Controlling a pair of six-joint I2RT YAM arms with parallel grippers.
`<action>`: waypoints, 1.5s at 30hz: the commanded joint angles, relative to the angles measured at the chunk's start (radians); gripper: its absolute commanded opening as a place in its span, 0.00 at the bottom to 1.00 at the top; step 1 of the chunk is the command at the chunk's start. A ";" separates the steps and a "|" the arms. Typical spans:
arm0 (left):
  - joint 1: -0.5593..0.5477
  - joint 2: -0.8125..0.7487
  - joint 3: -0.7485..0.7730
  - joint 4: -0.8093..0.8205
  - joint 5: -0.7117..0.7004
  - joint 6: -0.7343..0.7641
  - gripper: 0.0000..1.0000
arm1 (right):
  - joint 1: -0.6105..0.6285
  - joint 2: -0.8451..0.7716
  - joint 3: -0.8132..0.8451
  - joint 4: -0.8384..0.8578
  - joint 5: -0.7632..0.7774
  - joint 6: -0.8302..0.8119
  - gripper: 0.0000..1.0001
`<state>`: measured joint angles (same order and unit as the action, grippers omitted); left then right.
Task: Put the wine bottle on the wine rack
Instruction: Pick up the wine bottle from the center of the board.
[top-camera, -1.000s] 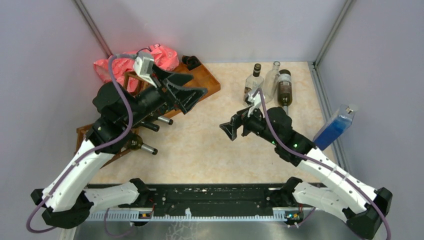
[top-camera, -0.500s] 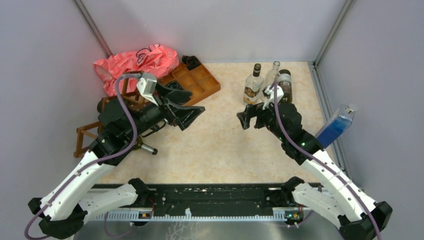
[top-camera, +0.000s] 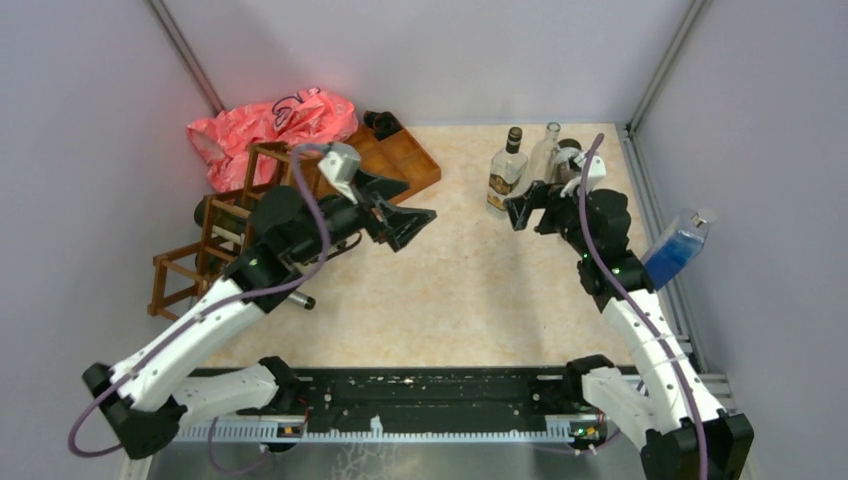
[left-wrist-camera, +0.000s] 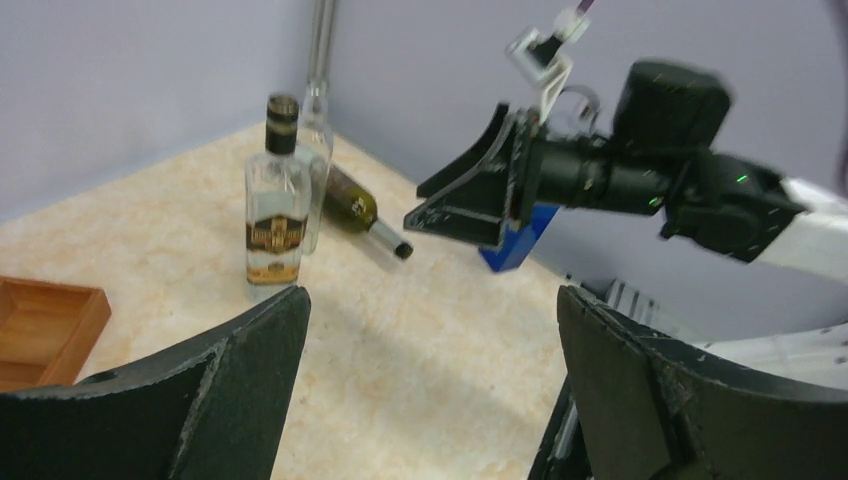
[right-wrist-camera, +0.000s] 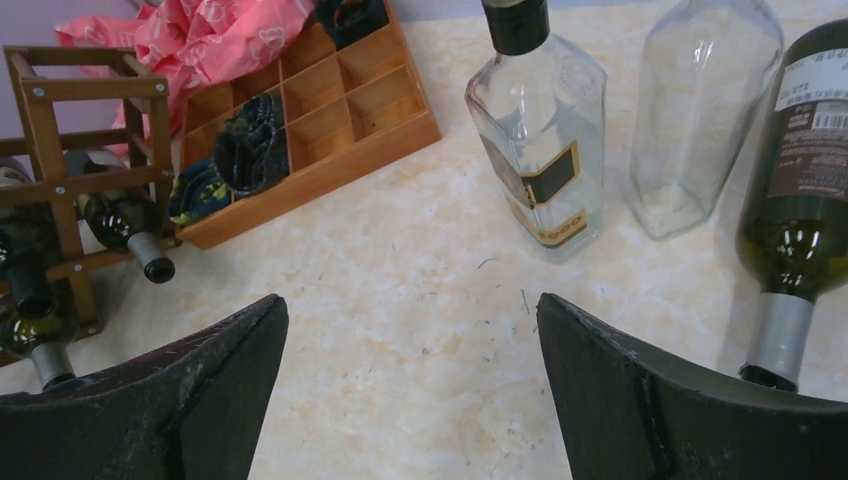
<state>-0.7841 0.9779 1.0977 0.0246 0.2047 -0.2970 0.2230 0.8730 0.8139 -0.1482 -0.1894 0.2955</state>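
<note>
The left pincer (left-wrist-camera: 430, 305) and right pincer (right-wrist-camera: 410, 310) are held wide open. The wine bottle (right-wrist-camera: 800, 200) is laid on the worktop (right-wrist-camera: 400, 270) just beyond the right pincer; the rack (right-wrist-camera: 95, 89) is positioned far left.

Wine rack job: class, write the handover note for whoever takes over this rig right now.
Left gripper: open, empty, above the mid table.
Right gripper: open, empty, facing the bottles at the far right.
Wine rack: at the left, dark bottles lying in it.
Wine bottle: lying on the table, ungripped, beside two standing clear bottles.
Done: nothing on this bottle.
Left: grasp it, carry it across, lay it in a free cell.
</note>
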 joint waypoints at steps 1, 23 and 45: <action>0.027 0.154 -0.094 0.235 0.095 0.051 0.98 | -0.023 -0.014 -0.070 0.097 -0.079 0.051 0.90; 0.056 1.071 0.174 0.964 -0.003 0.081 0.99 | -0.049 -0.268 -0.320 0.052 0.007 0.142 0.84; 0.005 1.411 0.514 0.967 -0.104 0.158 0.98 | -0.086 -0.312 -0.343 0.087 0.038 0.166 0.85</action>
<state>-0.7689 2.3447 1.5444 0.9783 0.1299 -0.1635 0.1478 0.5697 0.4690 -0.1169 -0.1577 0.4507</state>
